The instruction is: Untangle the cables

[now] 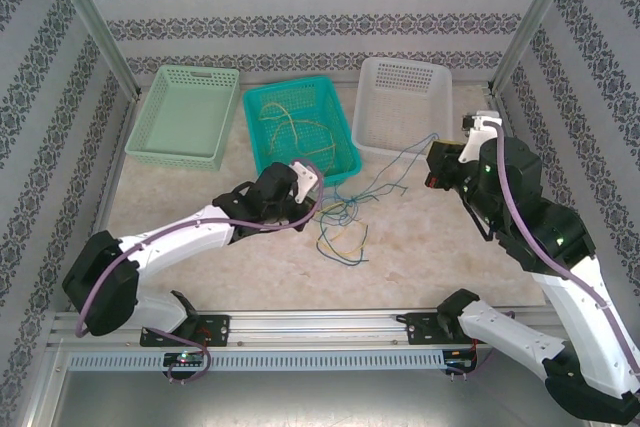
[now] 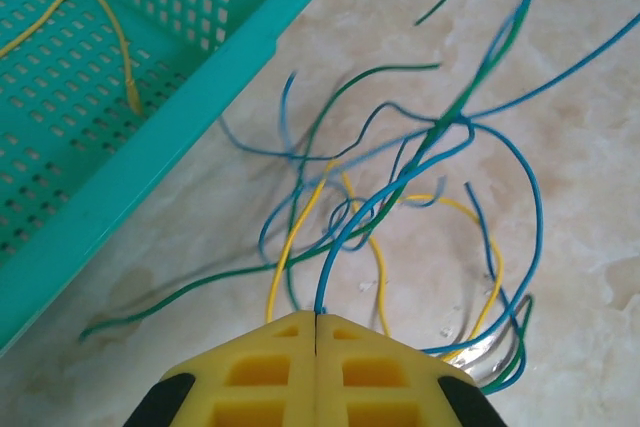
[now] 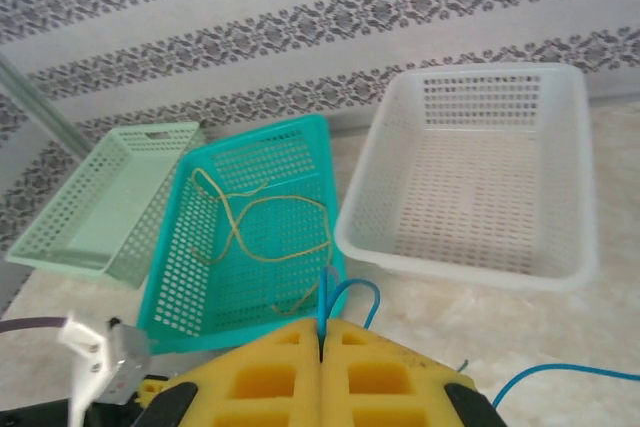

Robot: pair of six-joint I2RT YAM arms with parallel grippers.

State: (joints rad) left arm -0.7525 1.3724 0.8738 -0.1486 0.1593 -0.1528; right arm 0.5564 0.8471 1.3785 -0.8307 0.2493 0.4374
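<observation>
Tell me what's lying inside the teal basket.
Only thin yellow cable lies looped on the floor of the teal basket. In the right wrist view its near right corner is covered by the right gripper, so that part cannot be checked.

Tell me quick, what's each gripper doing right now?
Left gripper: closed on a blue cable.
Right gripper: closed on a blue cable.

Yellow, blue and green cables [image 2: 400, 187]; teal basket [image 2: 170, 117]; marbled beige table [image 2: 600, 177].
</observation>
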